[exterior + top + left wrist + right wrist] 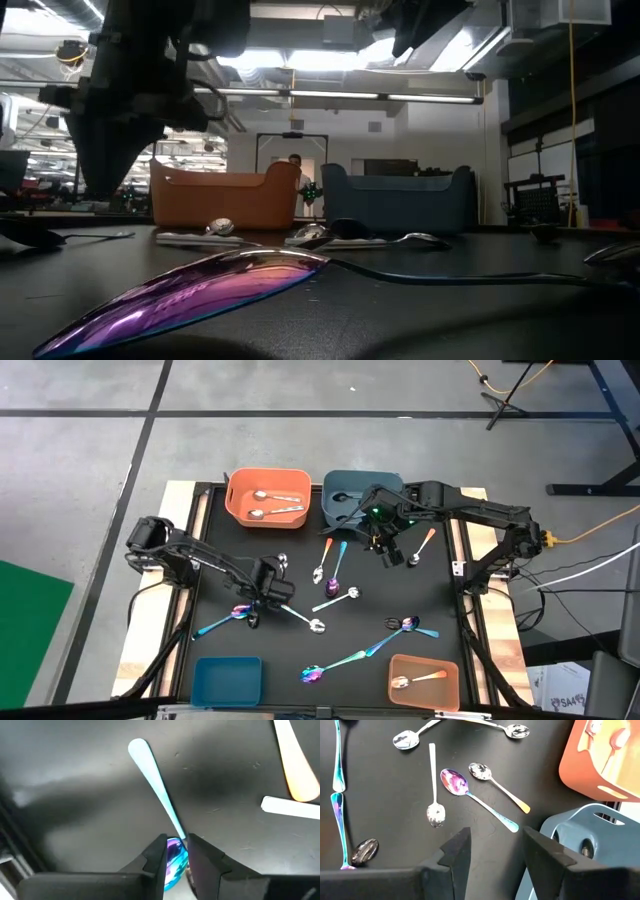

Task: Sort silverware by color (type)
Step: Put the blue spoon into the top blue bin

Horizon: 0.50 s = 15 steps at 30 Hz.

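Note:
My left gripper (252, 608) (176, 851) points down over an iridescent spoon with a teal handle (218, 624) (157, 785) that lies flat on the black mat, left of centre. Its fingers are narrowly open, one on each side of the spoon's bowl (174, 857) where the handle joins it; no touch shows. My right gripper (385, 548) (495, 850) hangs open, raised by the blue-grey bin (360, 495), with nothing between its fingers. More spoons lie scattered on the mat: iridescent ones (345, 658), plain silver ones (303, 620) and orange-handled ones (422, 547).
An orange bin (267, 497) at the far edge holds two silver spoons; the blue-grey bin beside it holds two dark ones. A blue bin (228, 680) stands near left. An orange bin (423, 680) near right holds an orange-handled spoon. An orange handle (300, 770) and a silver one (290, 807) lie close to the left gripper.

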Each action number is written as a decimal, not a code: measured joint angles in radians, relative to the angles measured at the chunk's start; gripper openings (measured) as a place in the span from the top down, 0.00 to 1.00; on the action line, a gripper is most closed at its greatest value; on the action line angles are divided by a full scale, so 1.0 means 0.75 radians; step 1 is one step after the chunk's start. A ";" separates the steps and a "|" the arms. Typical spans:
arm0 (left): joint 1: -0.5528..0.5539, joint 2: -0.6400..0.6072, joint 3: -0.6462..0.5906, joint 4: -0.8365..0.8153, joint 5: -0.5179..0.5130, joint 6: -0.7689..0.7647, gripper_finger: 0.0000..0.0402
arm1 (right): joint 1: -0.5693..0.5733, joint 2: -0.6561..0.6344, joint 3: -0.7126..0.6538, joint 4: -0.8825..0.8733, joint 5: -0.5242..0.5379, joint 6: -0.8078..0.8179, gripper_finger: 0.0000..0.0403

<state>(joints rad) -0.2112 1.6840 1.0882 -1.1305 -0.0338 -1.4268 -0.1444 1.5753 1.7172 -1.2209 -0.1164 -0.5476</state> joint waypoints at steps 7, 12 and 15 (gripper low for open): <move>-0.033 0.000 -0.161 0.230 0.049 -0.082 0.83 | 0.000 0.000 0.000 0.000 0.000 0.000 0.59; -0.038 0.000 -0.231 0.317 0.071 -0.108 0.83 | 0.000 0.000 0.000 0.000 0.000 0.000 0.59; -0.037 -0.003 -0.244 0.322 0.069 -0.118 0.83 | 0.000 0.000 0.000 0.000 0.000 0.000 0.59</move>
<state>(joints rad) -0.2390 1.6817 0.9051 -0.8891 0.0178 -1.5154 -0.1444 1.5753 1.7172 -1.2209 -0.1164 -0.5476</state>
